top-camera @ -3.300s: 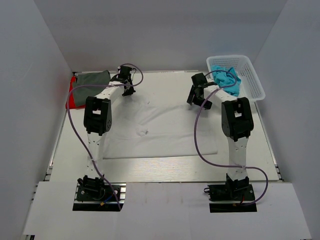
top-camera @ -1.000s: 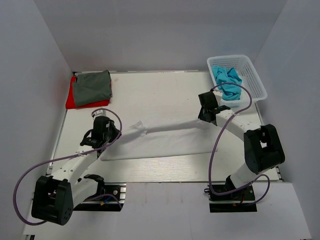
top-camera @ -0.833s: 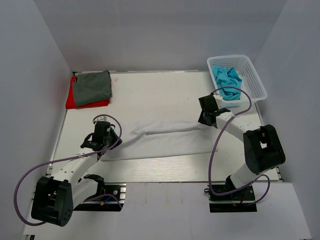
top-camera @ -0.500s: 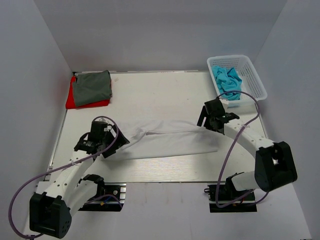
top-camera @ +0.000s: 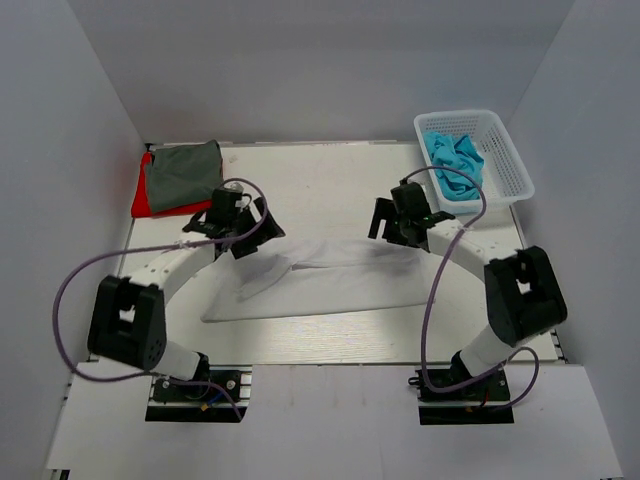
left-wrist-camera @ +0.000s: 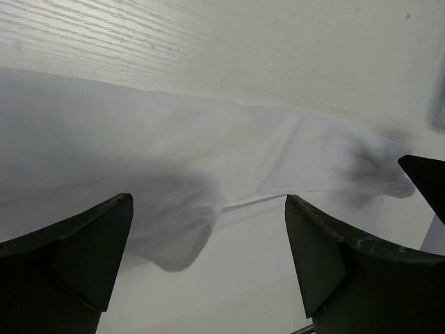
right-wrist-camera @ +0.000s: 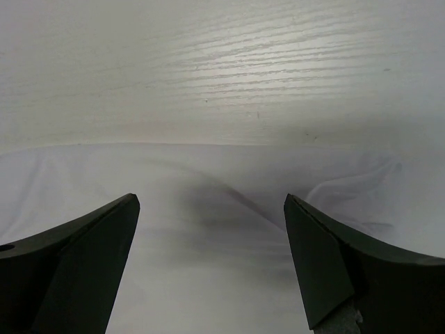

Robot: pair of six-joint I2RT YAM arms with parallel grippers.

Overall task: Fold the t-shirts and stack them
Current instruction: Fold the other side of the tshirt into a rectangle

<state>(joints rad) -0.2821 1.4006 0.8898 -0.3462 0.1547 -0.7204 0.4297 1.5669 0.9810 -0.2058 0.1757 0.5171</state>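
**White walls (top-camera: 300, 70) are enclosing a pale worktop (top-camera: 330, 185), and the white t-shirt (top-camera: 340, 280) is lying half-folded mid-frame.**
The left jaws and right jaws are hanging wide apart and empty over its upper edge. The cloth is looking light and limp, so pinching the corners should be limiting sag and slip.

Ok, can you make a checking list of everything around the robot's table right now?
Surface: pale table, bare at the far middle.
Job's things: white t-shirt partly folded mid-table; dark grey t-shirt folded on red t-shirt, far left corner; turquoise t-shirts bunched in the basket.
Clutter: white mesh basket, far right corner.
Grippers: left gripper and right gripper both open over the white t-shirt, holding nothing.
Cables: purple cables looping along both arms.
Surroundings: plain white walls.
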